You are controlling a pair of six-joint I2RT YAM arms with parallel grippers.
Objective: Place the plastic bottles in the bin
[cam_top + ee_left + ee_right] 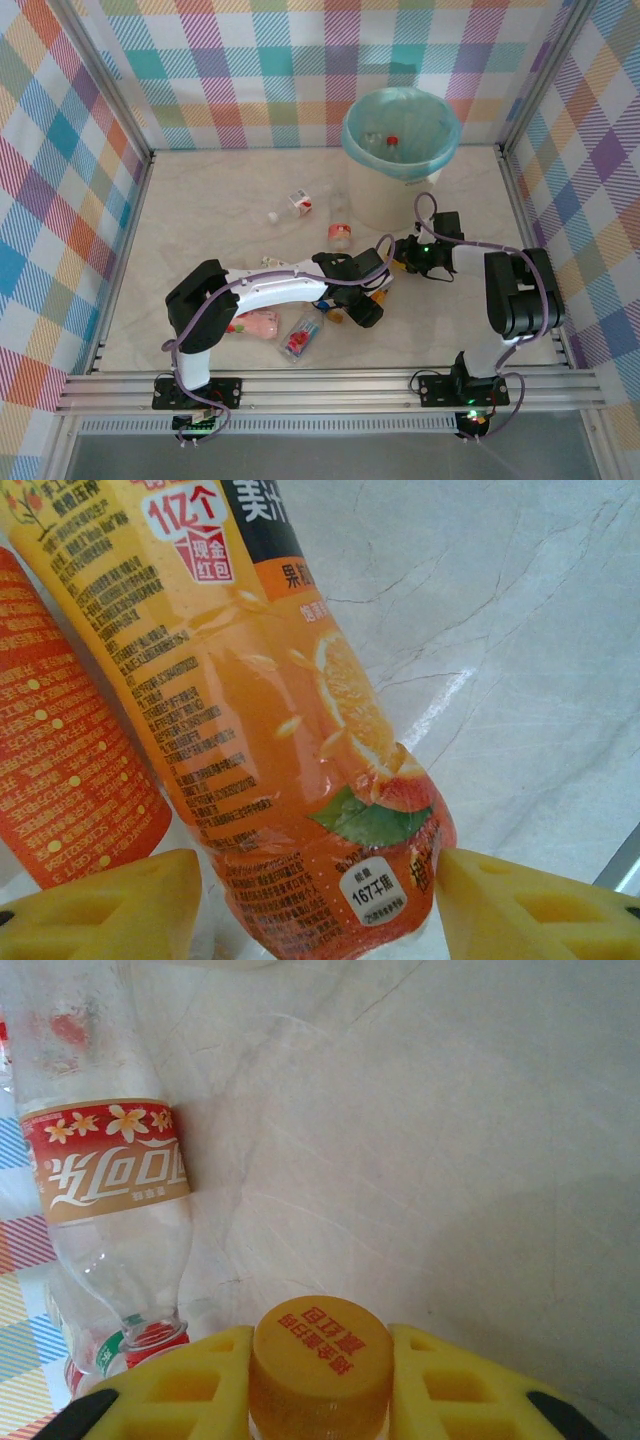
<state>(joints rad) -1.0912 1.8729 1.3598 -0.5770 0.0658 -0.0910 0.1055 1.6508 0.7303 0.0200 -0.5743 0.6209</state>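
Two holds now: right gripper [320, 1345] pinches a bottle's orange cap [320, 1365], fingers of the left gripper [318, 865] clamp the same orange juice bottle [270, 730] low down, which I judge secures it for lifting to the bin [447, 150] just beyond, far right.

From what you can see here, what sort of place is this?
Probably a robot test cell: checked fabric walls on an aluminium frame, two arms bolted at the table edge, plastic bottles scattered near a lined bin.

plaid walls [60, 200], pale marble tabletop [220, 200]
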